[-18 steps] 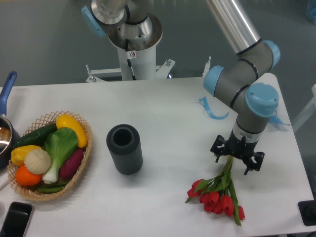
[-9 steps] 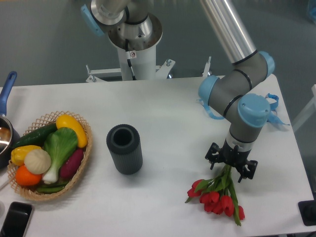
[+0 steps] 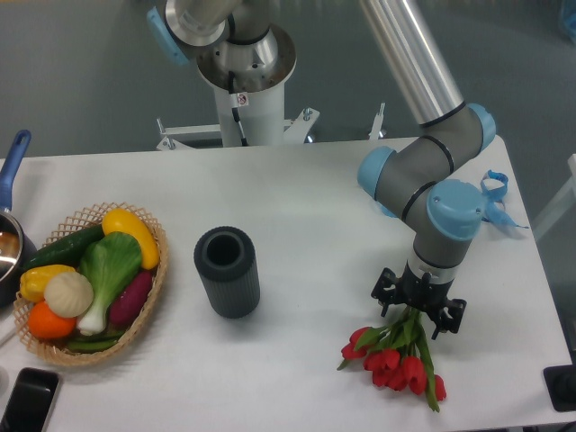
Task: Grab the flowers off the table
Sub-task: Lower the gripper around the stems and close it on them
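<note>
The flowers [image 3: 400,365], red tulips on green stems, lie on the white table [image 3: 306,202] at the front right, blooms toward the front edge. My gripper [image 3: 419,309] points straight down over the upper end of the stems. Its black fingers [image 3: 382,294] stand spread apart on either side of the stems, so it looks open. The stem ends are hidden under the gripper body, and I cannot tell whether the fingertips touch the table.
A dark grey cylinder vase [image 3: 227,270] stands mid-table. A wicker basket [image 3: 150,296] of vegetables sits at the left, beside a blue-handled pan [image 3: 11,236]. Blue ribbon strips [image 3: 491,200] lie behind the arm. A phone [image 3: 27,400] lies at the front left corner.
The gripper has shifted left and toward the front edge along the stems, closer to the blooms. The flowers have stayed where they were.
</note>
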{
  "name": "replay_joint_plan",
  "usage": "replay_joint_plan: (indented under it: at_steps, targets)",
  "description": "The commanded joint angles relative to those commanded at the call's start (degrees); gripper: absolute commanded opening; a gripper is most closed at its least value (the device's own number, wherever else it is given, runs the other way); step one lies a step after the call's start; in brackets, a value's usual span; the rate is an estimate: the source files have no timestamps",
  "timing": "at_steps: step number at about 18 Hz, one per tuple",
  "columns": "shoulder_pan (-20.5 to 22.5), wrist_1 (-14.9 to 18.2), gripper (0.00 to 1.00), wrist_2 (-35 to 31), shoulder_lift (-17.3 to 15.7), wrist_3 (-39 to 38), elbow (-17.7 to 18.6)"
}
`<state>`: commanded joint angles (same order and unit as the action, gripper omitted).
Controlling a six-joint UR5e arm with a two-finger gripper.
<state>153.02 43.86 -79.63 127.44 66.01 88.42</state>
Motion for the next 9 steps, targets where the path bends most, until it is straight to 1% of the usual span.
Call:
replay_joint_plan:
  at_steps: [3,5,6,8,9]
  targets:
    - [0.1,0.0,0.68,-0.1,0.0,0.0,-0.1]
    - [0.1,0.0,0.57,-0.1,0.0,0.0,-0.1]
    - [0.0,0.0,0.55,-0.1,0.0,0.0,-0.1]
    - [0.1,0.0,0.43,-0.1,-0.1,0.1,-0.2]
    - [0.0,0.0,0.33,-0.1,-0.1,0.0,-0.2]
